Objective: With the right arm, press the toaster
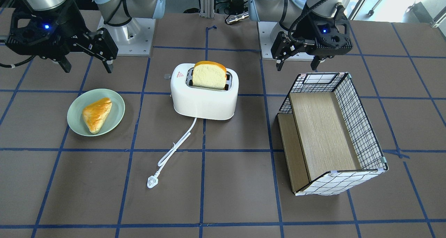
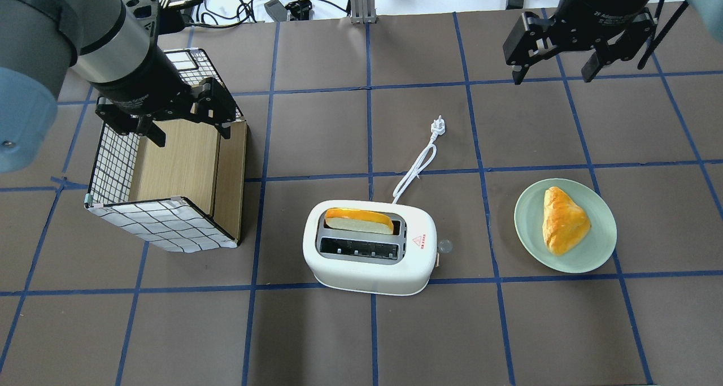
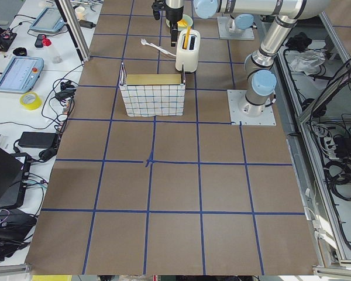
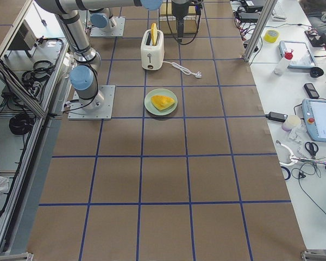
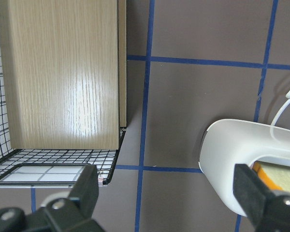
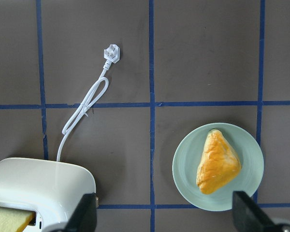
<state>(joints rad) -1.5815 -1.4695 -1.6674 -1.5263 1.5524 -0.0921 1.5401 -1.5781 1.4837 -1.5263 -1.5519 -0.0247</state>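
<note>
In the front-facing view the white rounded two-slot plastic toaster (image 1: 204, 98) stands at frame centre on the brown, blue-taped table (image 1: 237, 182), bare surface along all its edges. The right arm's black two-fingered gripper (image 1: 87, 66) hangs at upper left, spread wide and empty. From overhead, the toaster sits lower centre and that gripper upper right, well apart, open table and the white cord (image 2: 415, 171) between, while the left gripper (image 2: 192, 134), also wide, hovers over the wire-grid box (image 2: 164, 225) at left. The right wrist view shows the toaster's corner at lower left.
</note>
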